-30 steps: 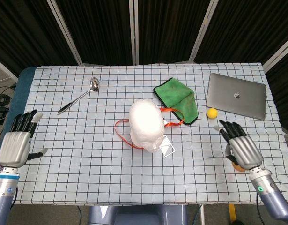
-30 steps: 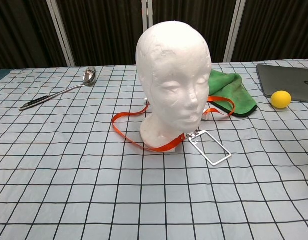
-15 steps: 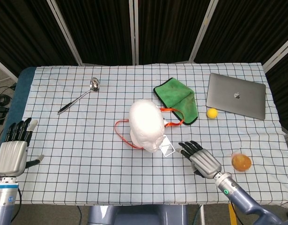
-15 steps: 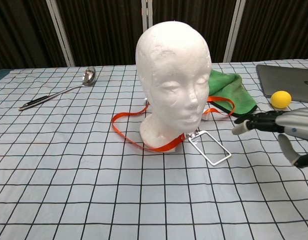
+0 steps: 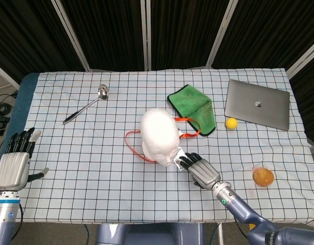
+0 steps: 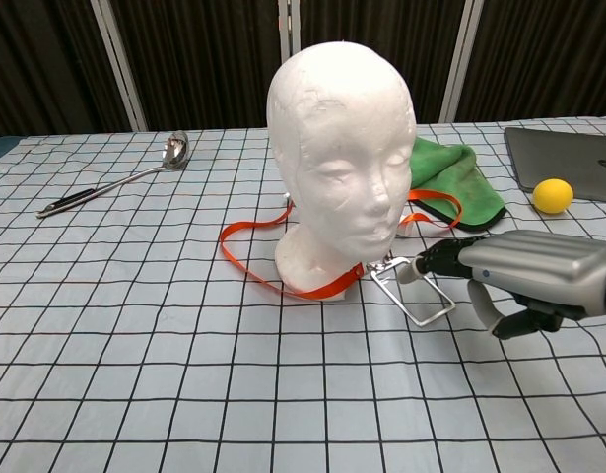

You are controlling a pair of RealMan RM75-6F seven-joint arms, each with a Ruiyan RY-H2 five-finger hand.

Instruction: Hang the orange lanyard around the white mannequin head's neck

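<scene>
The white mannequin head [image 5: 159, 135] [image 6: 342, 158] stands upright mid-table. The orange lanyard [image 5: 134, 147] [image 6: 245, 262] lies flat on the cloth, looped around the head's base, not up on the neck. Its clear badge holder [image 6: 414, 292] lies in front of the base. My right hand [image 5: 200, 171] [image 6: 524, 276] reaches in from the right, fingers stretched out, fingertips [image 6: 421, 266] over the badge holder; whether they touch it I cannot tell. My left hand [image 5: 15, 162] hovers open at the table's left edge, away from everything.
A green cloth [image 5: 193, 106] lies behind the head, a grey laptop [image 5: 257, 103] at the back right with a yellow ball [image 5: 231, 123] beside it. An orange object [image 5: 262, 176] sits near the right front. A ladle [image 5: 86, 104] lies at the back left.
My right hand swept from the table's right side leftward to the badge holder at the head's base. My left hand drifted slightly back toward the left edge. The lanyard has not moved.
</scene>
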